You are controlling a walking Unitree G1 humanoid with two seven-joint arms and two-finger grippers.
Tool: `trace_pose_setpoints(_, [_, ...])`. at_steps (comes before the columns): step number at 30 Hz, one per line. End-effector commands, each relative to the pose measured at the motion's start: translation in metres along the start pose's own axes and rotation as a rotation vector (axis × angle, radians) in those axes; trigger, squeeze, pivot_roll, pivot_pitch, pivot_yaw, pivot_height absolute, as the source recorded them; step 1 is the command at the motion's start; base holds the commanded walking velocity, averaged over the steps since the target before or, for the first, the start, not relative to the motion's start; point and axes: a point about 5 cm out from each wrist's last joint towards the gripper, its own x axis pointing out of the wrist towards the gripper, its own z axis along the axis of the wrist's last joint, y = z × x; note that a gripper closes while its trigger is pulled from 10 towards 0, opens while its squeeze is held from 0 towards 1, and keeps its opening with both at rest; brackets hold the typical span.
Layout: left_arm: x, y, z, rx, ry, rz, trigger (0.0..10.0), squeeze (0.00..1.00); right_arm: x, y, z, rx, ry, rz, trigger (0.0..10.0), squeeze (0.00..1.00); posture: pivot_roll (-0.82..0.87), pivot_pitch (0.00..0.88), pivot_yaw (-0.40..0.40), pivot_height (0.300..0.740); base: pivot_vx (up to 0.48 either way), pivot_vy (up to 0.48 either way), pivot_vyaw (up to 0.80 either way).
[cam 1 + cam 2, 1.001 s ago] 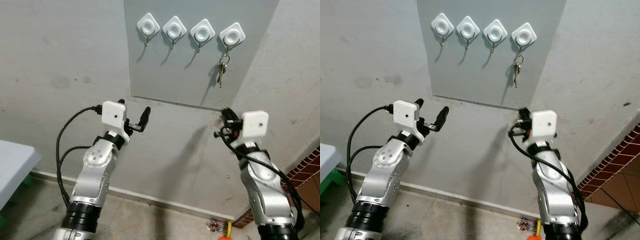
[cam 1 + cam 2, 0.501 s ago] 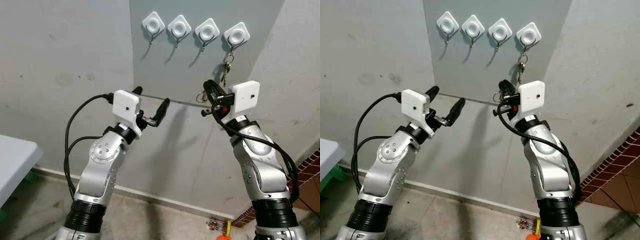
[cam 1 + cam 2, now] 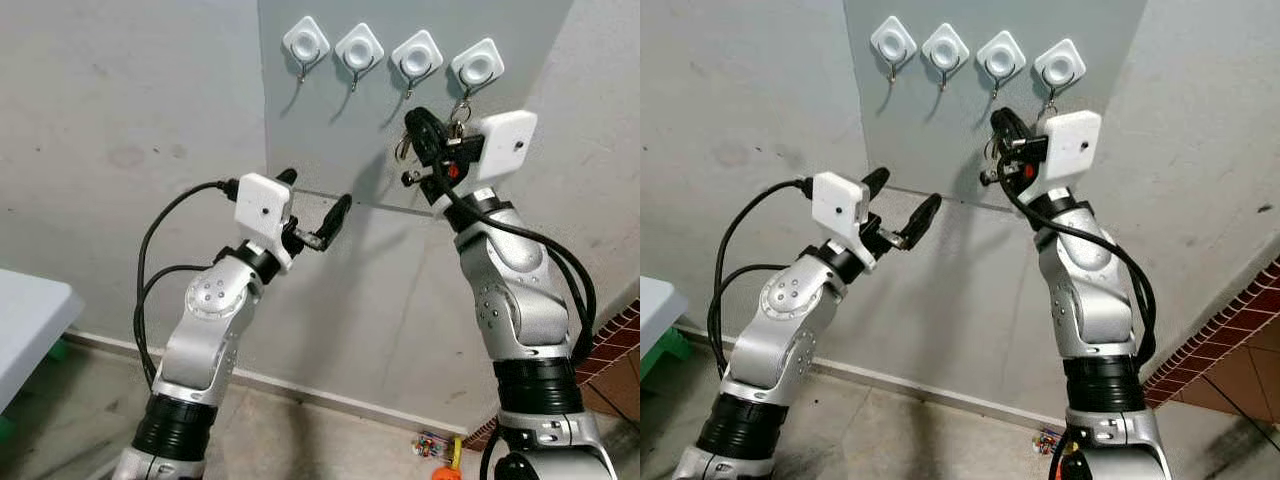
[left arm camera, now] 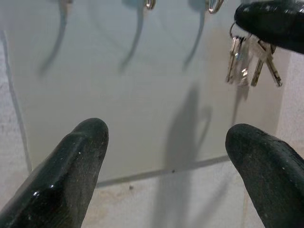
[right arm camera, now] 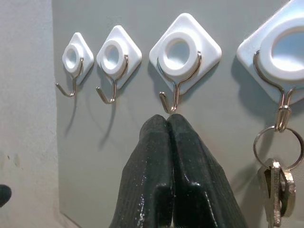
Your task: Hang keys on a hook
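Right hand point(image 3: 412, 130) has been raised over the last second from below the panel edge up to hook height; left hand point(image 3: 315, 215) has been lifted a little as well. Near: left hand is held spread apart, nothing between its fingers point(image 4: 71, 166), just below the grey panel point(image 3: 330, 140). Further: right hand is seen clenched in its wrist view, fingertips point(image 5: 166, 126) pressed together directly under the third hook point(image 5: 176, 92). A second ring with keys is held between them. Far: keys point(image 5: 279, 183) are hung by their ring on the rightmost hook point(image 5: 280, 102), just beside the right hand; in the left wrist view one black finger is seen crossing in front of the ring. Judgement: hanging is not done yet, right hand still holding a second bunch of keys. Contact between that finger and the ring cannot be told. Key bunch is cut off in the right wrist view.
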Motion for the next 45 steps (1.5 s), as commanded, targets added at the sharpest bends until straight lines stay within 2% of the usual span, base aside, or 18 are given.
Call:
trace_pose_setpoints(1, [0.001, -0.002, 0.005, 0.011, -0.013, -0.019, 10.0, 0.00, 0.004, -0.002, 0.006, 0.014, -0.031, -0.002, 10.0, 0.00, -0.02, 0.074, -0.014, 0.740, 0.000, 0.000, 0.00])
trace_pose_setpoints(11, [0.002, -0.003, 0.006, -0.007, -0.018, -0.013, 10.0, 0.00, 0.017, 0.000, 0.016, 0.064, -0.104, -0.011, 10.0, 0.00, -0.01, 0.064, -0.019, 0.740, 0.000, 0.000, 0.00])
trace_pose_setpoints(17, [0.002, -0.003, 0.005, -0.009, -0.017, -0.011, 10.0, 0.00, 0.019, 0.003, 0.017, 0.073, -0.113, 0.017, 10.0, 0.00, -0.01, 0.062, -0.022, 0.740, 0.000, 0.000, 0.00])
trace_pose_setpoints(31, [0.001, -0.001, 0.005, -0.025, -0.013, -0.001, 10.0, 0.00, 0.022, 0.006, 0.019, 0.168, -0.144, 0.020, 10.0, 0.00, 0.00, 0.066, -0.018, 0.740, 0.000, 0.000, 0.00])
trace_pose_setpoints(38, [0.000, 0.000, 0.006, -0.024, -0.013, 0.005, 10.0, 0.00, 0.022, 0.004, 0.018, 0.240, -0.150, -0.010, 10.0, 0.00, 0.00, 0.070, -0.016, 0.740, 0.000, 0.000, 0.00])
trace_pose_setpoints(45, [-0.001, -0.001, 0.006, -0.028, -0.012, 0.008, 10.0, 0.00, 0.017, 0.002, 0.007, 0.375, -0.121, -0.057, 10.0, 0.00, 0.00, 0.076, -0.016, 0.740, 0.000, 0.000, 0.00])
